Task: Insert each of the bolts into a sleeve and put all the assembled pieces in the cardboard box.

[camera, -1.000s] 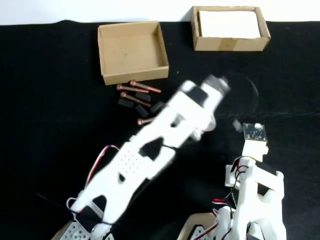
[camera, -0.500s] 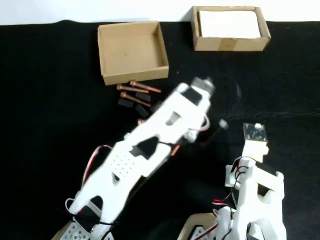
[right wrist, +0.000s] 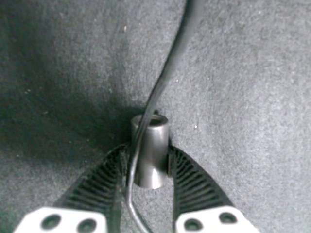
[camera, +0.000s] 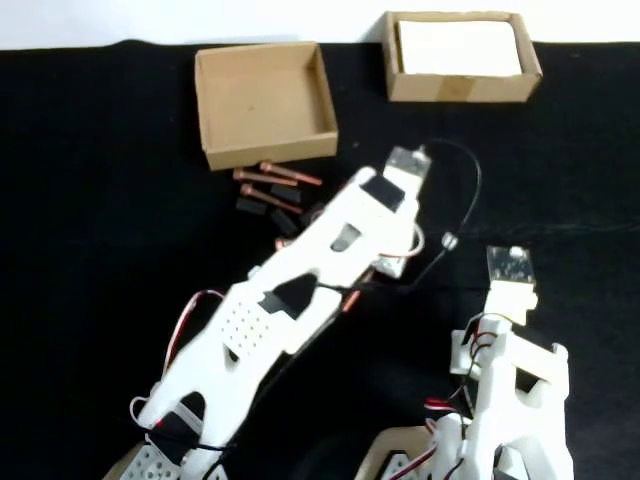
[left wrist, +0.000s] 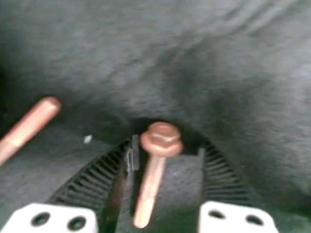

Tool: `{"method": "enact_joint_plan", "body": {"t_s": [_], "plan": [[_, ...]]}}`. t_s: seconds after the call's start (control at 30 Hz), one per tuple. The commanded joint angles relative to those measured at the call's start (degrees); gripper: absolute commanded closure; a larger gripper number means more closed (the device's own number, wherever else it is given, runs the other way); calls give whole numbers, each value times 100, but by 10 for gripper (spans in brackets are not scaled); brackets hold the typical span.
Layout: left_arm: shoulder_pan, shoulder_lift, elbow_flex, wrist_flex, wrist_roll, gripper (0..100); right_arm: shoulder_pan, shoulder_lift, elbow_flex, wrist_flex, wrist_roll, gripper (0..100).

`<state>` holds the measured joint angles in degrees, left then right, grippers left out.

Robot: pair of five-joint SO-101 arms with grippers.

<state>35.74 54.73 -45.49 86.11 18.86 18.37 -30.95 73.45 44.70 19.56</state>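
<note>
In the last second the left arm (camera: pixel 250 325) has slowed from a blurred move and has all but come to rest over the middle. The right arm (camera: pixel 505 400), by the near edge, has not budged. With that move a bolt (left wrist: pixel 156 165) has turned up poking out from under the left arm, well clear of the heap near the far edge and closer to the right arm. Up close it lies lengthwise in the left tool (left wrist: pixel 166 147), head just past the tips. The jaws are drawn in around it but not tight, and they are still closing, so I'd say it isn't held yet. The right tool (right wrist: pixel 148 151) is closed snugly on a sleeve (right wrist: pixel 149 162), open end pointing out past the tips, close to the table. A cable (right wrist: pixel 167 58) trails straight across that opening and could foul the insertion. To my eye the fetching is nearly over and mating this first pair comes next. The remaining bolts (camera: pixel 262 180) and sleeves (camera: pixel 250 207) lie just in front of the cardboard box (camera: pixel 270 152) near the far edge, and that box holds nothing yet.
</note>
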Motion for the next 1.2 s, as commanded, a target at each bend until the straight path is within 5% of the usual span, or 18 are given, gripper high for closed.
{"method": "enact_joint_plan", "body": {"t_s": [0.0,0.37,0.6,0.8,0.9,1.0,1.17], "plan": [[-22,-4,-31,-158,9,975,-22,-4,22,-136,-26,991],[-84,-1385,-673,782,-1160,992,-4,-488,-479,646,-44,991],[-400,-3354,-778,1433,-1143,992,-22,-3029,-1323,2870,-26,991],[-848,-5402,-637,1433,-1143,992,-31,-6088,-1473,2791,-18,991],[-980,-6475,-75,1433,-1116,992,-312,-7442,-1402,2703,-18,991],[-989,-7820,980,1407,-1116,992,-840,-7301,-1297,2589,-141,991],[-1007,-9921,3292,1029,-1152,992,-1701,-6985,-1218,1473,-2154,991]]}}
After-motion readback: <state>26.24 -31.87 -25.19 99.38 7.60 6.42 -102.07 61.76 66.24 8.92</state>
